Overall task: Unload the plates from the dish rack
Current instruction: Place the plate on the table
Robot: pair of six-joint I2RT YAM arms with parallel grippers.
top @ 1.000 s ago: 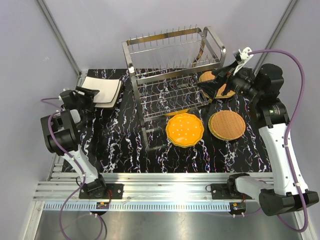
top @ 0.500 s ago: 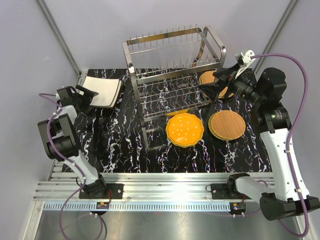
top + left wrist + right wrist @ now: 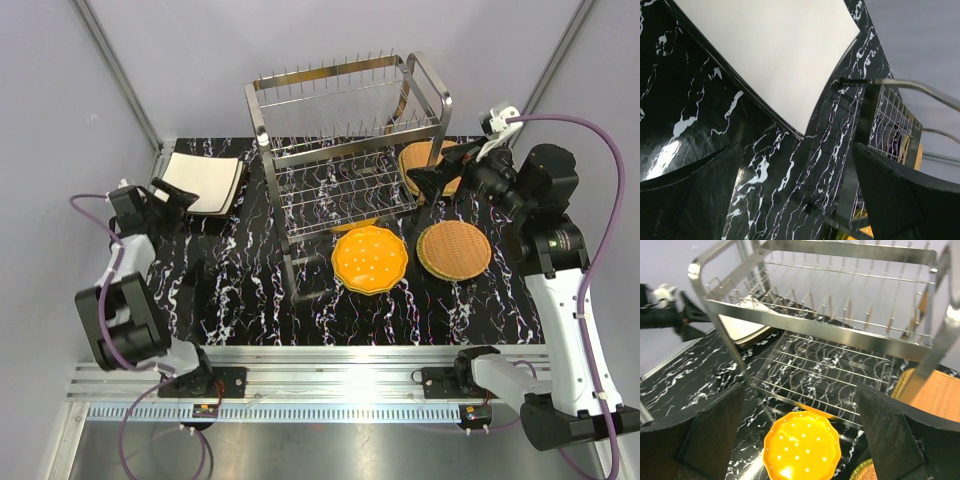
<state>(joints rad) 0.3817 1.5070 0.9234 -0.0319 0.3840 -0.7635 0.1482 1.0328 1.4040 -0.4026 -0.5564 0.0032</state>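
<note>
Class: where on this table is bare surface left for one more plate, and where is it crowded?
Bare: the front-left stretch between the dish rack and left arm, before the cream plates; also the strip nearer than the orange plate. Crowded: right of the rack, by the tan woven plates.

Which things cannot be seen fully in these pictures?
Top view: yellow object under the steel wire dish rack, mostly hidden by its lower shelf.
Top view: far tan woven plate, partly covered by the right gripper.
Left wrist view: square cream plate, cut by top edge.
</note>
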